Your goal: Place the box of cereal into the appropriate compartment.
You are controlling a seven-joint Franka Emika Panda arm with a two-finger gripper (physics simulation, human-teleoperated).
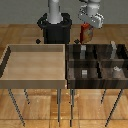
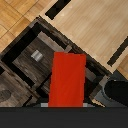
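The arm's black base (image 1: 55,27) stands behind the tables, near the middle of the exterior view, with a grey-white link (image 1: 54,10) rising straight up from it. Toward the exterior view's right, the white wrist (image 1: 90,9) comes down from above and carries the gripper (image 1: 86,26), which points downward. The fingers are closed on the box of cereal (image 1: 86,33) and hold it in the air. In the wrist view the box of cereal (image 2: 67,80) fills the space between the jaws, and the fingers themselves are mostly hidden.
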